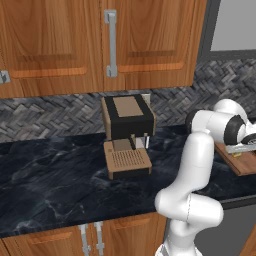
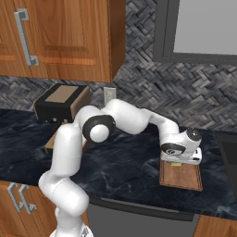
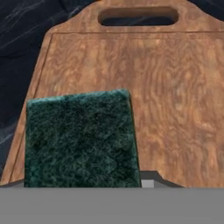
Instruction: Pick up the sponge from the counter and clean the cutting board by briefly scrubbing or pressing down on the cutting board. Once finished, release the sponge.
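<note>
Green scrub layer: fills the lower left of my hand view, the sponge (image 3: 78,138) seen from directly above with its dark pad toward the camera and the cutting board (image 3: 175,109) spread beneath it.
Tool: I read the tool (image 2: 178,159) as closed on the sponge; in the right base view a sliver of yellow shows just under the white hand, right at the board's backsplash end.
Pickup: done, as far as I can judge, since the sponge rides with the hand and no longer lies out on the black marble table (image 1: 55,175).
Scrub: I judge this the step in hand. The sponge sits over the board's left half, away from the handle slot (image 3: 138,16), but I cannot tell whether it is pressed onto the wood or held just above it.
Left to do: finish the press or short rub, then let the sponge go.
Board position: on the table, well apart from the coffee machine (image 1: 127,135), at the edge of the left base view.
Arm: reaches low and far to the right, hand pointing straight down.
</note>
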